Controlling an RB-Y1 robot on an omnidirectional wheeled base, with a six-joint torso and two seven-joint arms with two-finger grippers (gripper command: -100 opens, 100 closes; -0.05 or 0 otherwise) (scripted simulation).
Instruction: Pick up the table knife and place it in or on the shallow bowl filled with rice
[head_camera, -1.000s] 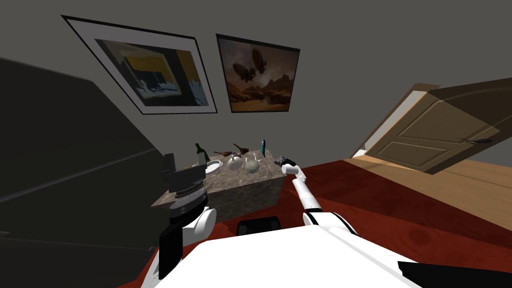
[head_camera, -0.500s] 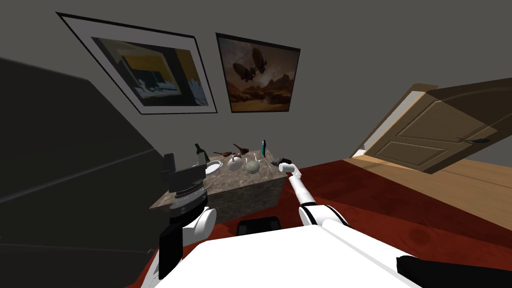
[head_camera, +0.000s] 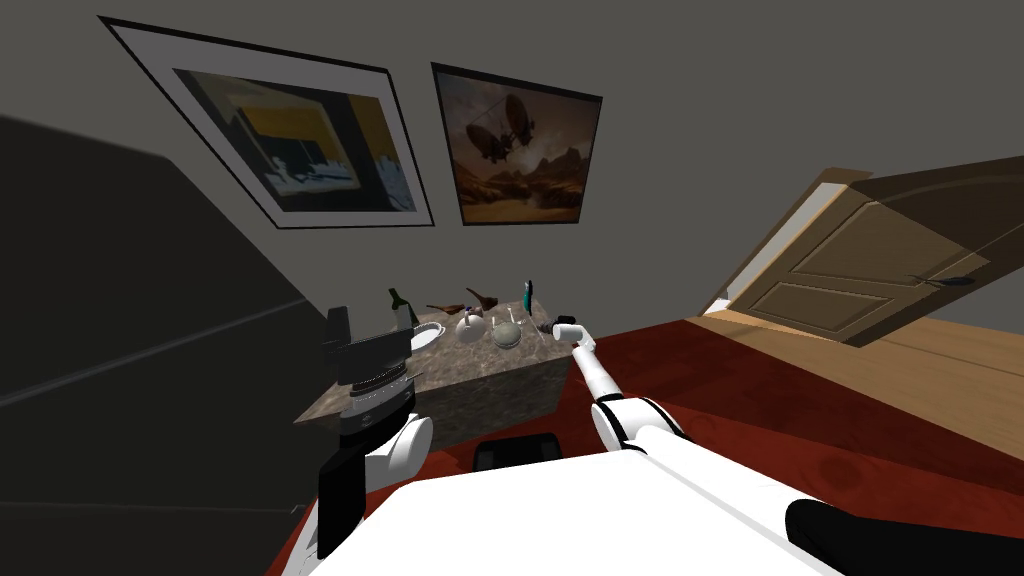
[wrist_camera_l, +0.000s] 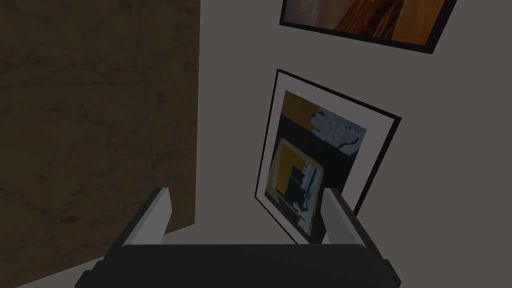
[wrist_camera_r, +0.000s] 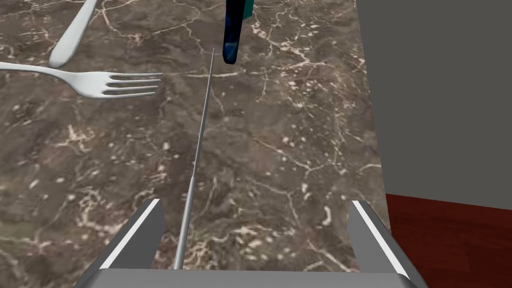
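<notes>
My right arm has swung in over the marble table (wrist_camera_r: 300, 125). My right gripper (wrist_camera_r: 256, 205) hangs wide open and empty, with the table knife (wrist_camera_r: 197, 150) between its fingers but hugging one of them. I'm still on the reach: centre on the knife, lower, then close. The shallow bowl (head_camera: 507, 335) sits to the left. My left gripper (wrist_camera_l: 245, 200) is open too.

Cannot follow table knife (wrist_camera_r: 196, 150) past right gripper (wrist_camera_r: 255, 202), near end hidden; fork (wrist_camera_r: 82, 82) handle cut by edge, likewise blue thing (wrist_camera_r: 234, 30) and perhaps a spoon (wrist_camera_r: 71, 35).
</notes>
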